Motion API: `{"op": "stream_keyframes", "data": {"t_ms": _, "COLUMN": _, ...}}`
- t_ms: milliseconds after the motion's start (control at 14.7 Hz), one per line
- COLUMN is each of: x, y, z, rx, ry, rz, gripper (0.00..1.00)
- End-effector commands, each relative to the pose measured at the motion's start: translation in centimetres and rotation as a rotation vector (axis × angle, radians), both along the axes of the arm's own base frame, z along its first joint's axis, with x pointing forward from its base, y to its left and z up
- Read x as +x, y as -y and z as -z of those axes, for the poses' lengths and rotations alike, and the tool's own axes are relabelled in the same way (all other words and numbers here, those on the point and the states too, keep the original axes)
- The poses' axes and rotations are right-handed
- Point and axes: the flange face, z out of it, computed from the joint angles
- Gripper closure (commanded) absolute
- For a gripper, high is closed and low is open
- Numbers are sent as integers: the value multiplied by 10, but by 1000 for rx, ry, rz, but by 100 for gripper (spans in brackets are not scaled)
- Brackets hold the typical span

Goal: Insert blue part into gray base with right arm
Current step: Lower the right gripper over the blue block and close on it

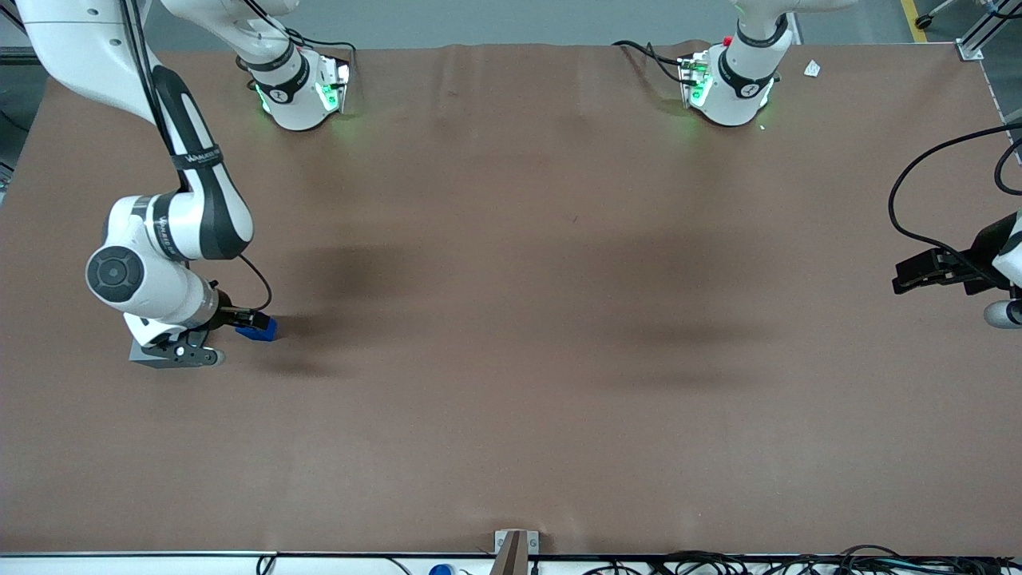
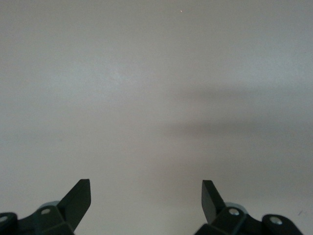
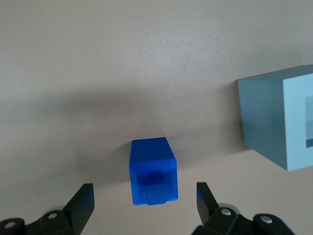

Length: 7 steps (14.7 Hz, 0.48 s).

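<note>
the gripper (image 3: pixel 143 203) of the right arm (image 1: pixel 172 231) hangs low over the table (image 1: pixel 511 319) at the working arm's end, its two black fingers (image 3: pixel 80 200) spread wide with nothing between them. in the right wrist view the blue part (image 3: pixel 152 170) lies on the brown surface in line with the gap between the fingertips, not touched by either one. it looks tipped onto its side, with the little raised knob facing the wrist camera, though the angle makes that hard to be sure of.

the gray base (image 3: pixel 281 120) sits near the blue part but clearly apart from it, with bare table between them. its pale top face shows the edge of a square recess, cut off by the picture's border.

in the front view the blue part (image 1: pixel 259 327) peeks out just beside the wrist, toward the middle of the table. the gray base (image 1: pixel 144 354) is mostly hidden under the gripper body, with only a corner of it showing, a little nearer to the front camera than the blue part. the arm's shadow falls across the table beside both things.
</note>
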Motion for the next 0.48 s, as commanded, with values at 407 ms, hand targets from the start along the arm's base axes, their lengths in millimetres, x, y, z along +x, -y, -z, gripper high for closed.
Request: {"op": "stream_keyframes", "data": {"t_ms": 407, "x": -20, "y": -1, "z": 30, "rx": -18, "ry": -1, "rz": -34, "gripper": 38}}
